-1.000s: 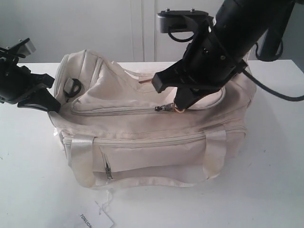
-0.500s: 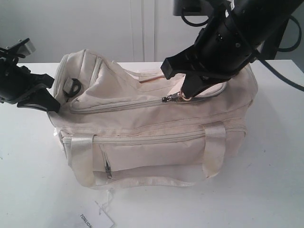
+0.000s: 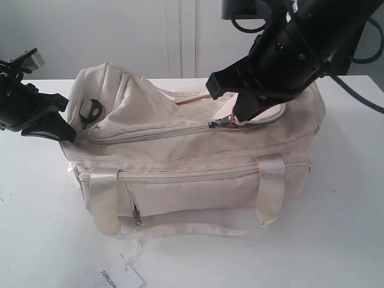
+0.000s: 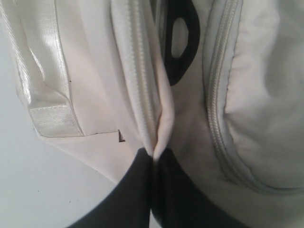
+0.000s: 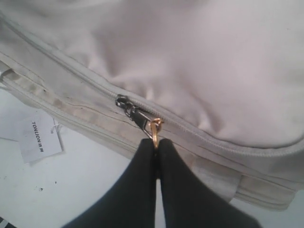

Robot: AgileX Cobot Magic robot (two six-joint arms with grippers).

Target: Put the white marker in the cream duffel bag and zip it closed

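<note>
The cream duffel bag [image 3: 192, 162] lies on the white table, its top zipper closed from the left end up to the slider [image 3: 215, 123]. My right gripper [image 3: 241, 120] is shut on the gold ring zipper charm [image 5: 155, 126], with the dark slider [image 5: 124, 103] just beyond it on the zipper line. My left gripper [image 3: 63, 133] is shut on a fold of cream fabric [image 4: 156, 137] at the bag's left end, close to a black D-ring [image 4: 179, 38]. The white marker is out of view.
A white paper tag [image 3: 123, 277] printed TONLION lies on the table in front of the bag; it also shows in the right wrist view as the tag [image 5: 40, 138]. Shiny webbing handles [image 3: 270, 189] hang over the bag's front. A pale wall stands behind.
My right gripper has pulled the zipper charm and slider toward the right and slightly upward along the bag's top, lengthening the closed stretch. The left gripper has stayed put.
</note>
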